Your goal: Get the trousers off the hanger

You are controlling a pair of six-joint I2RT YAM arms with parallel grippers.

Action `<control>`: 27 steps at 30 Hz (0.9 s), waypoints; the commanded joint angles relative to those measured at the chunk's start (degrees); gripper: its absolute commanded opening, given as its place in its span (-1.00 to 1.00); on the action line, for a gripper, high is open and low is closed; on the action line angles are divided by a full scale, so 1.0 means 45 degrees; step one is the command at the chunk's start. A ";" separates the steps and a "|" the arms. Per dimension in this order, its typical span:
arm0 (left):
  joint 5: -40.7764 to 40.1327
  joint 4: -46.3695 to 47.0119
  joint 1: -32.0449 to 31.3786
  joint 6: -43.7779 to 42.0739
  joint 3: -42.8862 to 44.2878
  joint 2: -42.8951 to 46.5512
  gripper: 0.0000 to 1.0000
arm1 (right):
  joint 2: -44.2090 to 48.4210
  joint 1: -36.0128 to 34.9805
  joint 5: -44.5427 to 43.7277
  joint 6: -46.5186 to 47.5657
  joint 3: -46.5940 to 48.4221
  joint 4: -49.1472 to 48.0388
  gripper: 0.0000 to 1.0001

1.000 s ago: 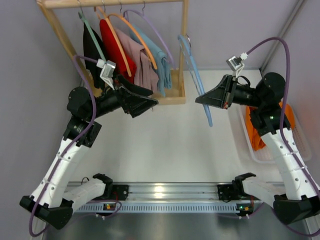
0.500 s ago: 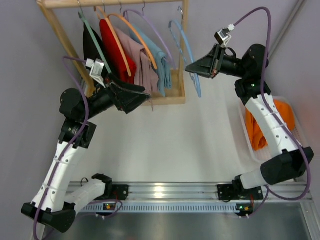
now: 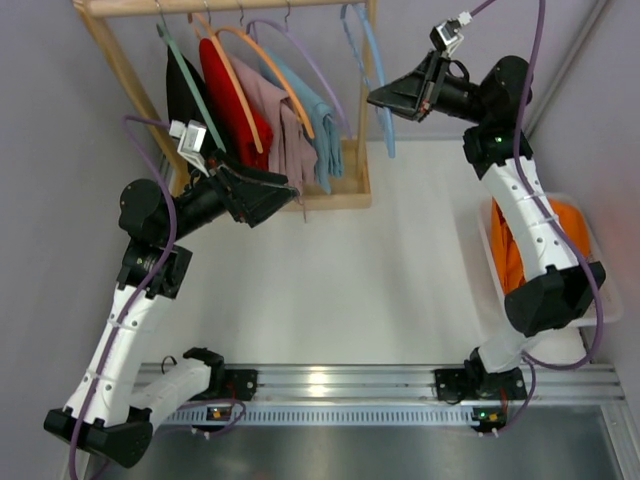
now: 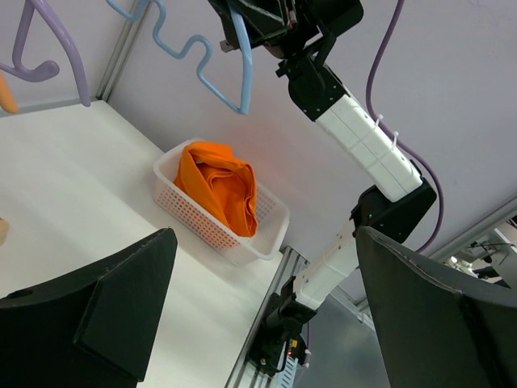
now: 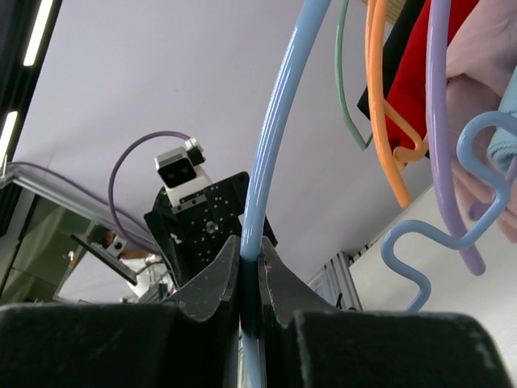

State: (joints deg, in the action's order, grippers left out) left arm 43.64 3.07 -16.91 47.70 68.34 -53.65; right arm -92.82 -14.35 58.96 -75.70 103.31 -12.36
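The bright orange trousers point(image 3: 515, 250) lie bunched in a white basket point(image 3: 600, 270) at the table's right edge; they also show in the left wrist view point(image 4: 218, 182). The bare light-blue hanger point(image 3: 378, 80) hangs high at the right end of the wooden rack point(image 3: 355, 190). My right gripper point(image 3: 380, 98) is shut on the hanger's arm point(image 5: 271, 153), the two fingers pinching the thin blue bar. My left gripper point(image 3: 285, 190) is open and empty beside the clothes on the rack, its fingers point(image 4: 89, 315) spread wide.
The rack holds a black garment point(image 3: 183, 95), a red garment point(image 3: 228, 95), a pink garment point(image 3: 275, 120) and a light blue garment point(image 3: 320, 125) on green, orange and lavender hangers. A metal rail point(image 3: 330, 385) runs along the near edge.
My right gripper has lifted the light-blue hanger up and back from over the table to the rack's right end. My left arm pulled back slightly to the left.
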 commanded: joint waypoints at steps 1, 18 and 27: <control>0.0029 0.0802 0.0085 0.0200 -0.0049 0.0008 0.98 | -0.0525 0.0083 -0.0484 0.0123 0.1434 -0.0730 -1.00; -0.0107 0.0802 0.0085 0.0180 -0.0225 0.0066 0.98 | -0.2089 0.0220 -0.0797 0.0006 0.1321 -0.0594 -1.00; -0.0088 -0.0056 0.0456 0.0220 -0.0284 -0.0226 0.98 | -0.0958 0.0279 -0.0701 0.0338 -0.0708 -0.1314 -0.07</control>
State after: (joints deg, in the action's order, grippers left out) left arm 43.46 2.61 -15.59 48.53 66.89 -54.17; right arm -101.47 -13.63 55.51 -75.29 101.93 -14.35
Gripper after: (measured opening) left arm 0.990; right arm 0.426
